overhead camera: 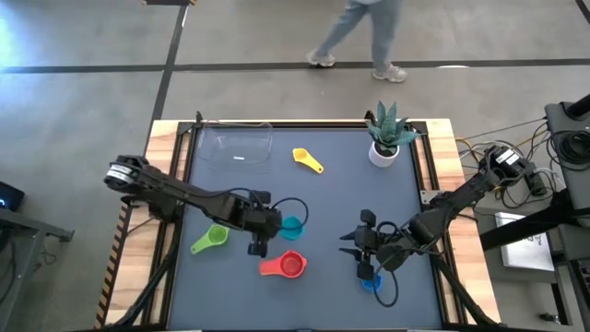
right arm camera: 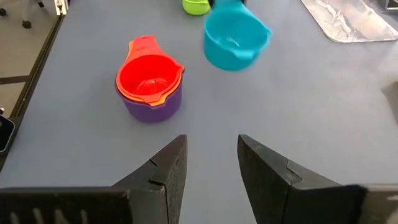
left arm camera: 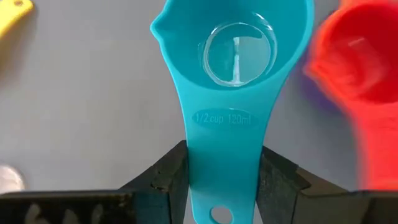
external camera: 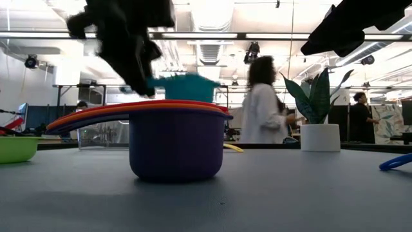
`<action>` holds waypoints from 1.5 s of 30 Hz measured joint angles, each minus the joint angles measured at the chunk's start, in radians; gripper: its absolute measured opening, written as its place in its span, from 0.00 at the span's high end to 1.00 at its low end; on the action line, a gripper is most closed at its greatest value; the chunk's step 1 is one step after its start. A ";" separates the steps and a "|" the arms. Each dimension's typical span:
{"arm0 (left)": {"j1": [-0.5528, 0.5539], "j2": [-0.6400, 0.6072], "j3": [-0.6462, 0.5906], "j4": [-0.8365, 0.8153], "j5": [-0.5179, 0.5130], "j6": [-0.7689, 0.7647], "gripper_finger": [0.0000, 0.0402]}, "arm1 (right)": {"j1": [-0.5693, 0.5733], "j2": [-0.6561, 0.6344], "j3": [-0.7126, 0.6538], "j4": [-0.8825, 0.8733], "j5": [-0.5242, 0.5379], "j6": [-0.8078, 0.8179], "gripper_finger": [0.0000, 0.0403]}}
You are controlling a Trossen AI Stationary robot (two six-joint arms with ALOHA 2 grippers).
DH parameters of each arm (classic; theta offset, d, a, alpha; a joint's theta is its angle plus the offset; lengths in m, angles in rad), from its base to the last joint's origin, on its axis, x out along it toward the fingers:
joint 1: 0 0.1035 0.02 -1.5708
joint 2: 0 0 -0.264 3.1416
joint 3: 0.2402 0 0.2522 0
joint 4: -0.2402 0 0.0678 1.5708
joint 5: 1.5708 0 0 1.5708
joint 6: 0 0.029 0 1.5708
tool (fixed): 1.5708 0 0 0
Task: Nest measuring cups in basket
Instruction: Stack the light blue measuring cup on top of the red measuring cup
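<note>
The left end effector (left arm camera: 221, 186) grasps the light blue cup (left arm camera: 233, 68) by its handle, lifted just beside the stack of cups (right arm camera: 149, 87). It should level the cup over the red one, then lower gently. The right end effector (right arm camera: 211, 168) waits, released, empty. The cup looks glossy, marked half-cup.

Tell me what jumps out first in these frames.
The left gripper holds a light blue cup by its handle, lifted above the mat's middle. Just in front sits a nested stack, red cup on top of orange and purple. The clear basket stands at the far-left corner.
</note>
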 joint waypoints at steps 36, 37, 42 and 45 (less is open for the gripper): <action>-0.302 0.185 0.103 0.015 -0.172 -0.443 0.67 | 0.000 0.000 0.000 0.004 -0.001 0.007 0.67; -0.302 0.188 0.103 0.018 -0.162 -0.452 0.66 | 0.000 0.000 0.000 0.005 -0.001 0.007 0.67; -0.302 0.201 0.103 0.031 -0.130 -0.457 0.57 | 0.000 0.000 0.000 0.005 -0.001 0.008 0.67; -0.302 0.206 0.106 0.029 -0.117 -0.456 0.51 | 0.000 0.000 0.000 0.004 -0.001 0.008 0.67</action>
